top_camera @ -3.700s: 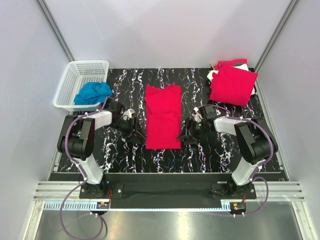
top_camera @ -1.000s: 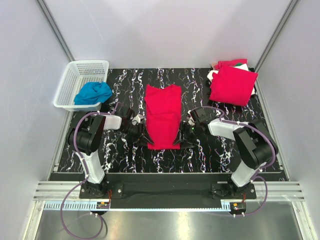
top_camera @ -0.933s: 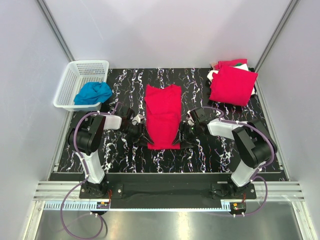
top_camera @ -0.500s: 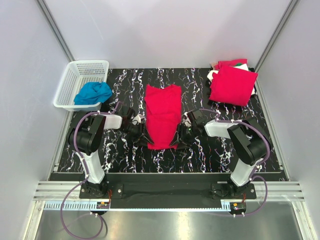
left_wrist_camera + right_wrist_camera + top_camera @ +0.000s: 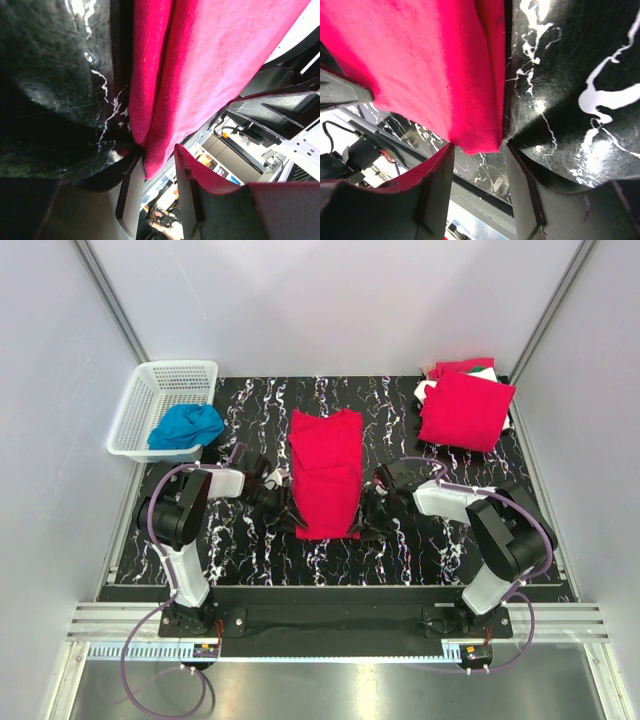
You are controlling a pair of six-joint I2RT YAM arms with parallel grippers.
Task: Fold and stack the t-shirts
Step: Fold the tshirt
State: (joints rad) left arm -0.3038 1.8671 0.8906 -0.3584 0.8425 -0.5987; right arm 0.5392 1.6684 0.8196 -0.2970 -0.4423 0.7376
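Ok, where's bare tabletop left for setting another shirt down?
Bare table shows between the basket and the spread red t-shirt, and between that shirt and the folded stack. Crowded: the shirt's near corners, where the left fingers and right fingers straddle them.

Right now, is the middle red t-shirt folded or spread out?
Partly folded: the t-shirt lies as a narrow strip, sleeves tucked, edges doubled.

A white plastic lattice basket (image 5: 178, 368) sits at the far left corner of a black tabletop (image 5: 390, 400) veined with white like marble, and a crumpled blue cloth (image 5: 187, 426) lies in the basket's near end. Pale grey walls (image 5: 330, 300) enclose the table on three sides. A silver aluminium rail (image 5: 330, 620) runs along its near edge.
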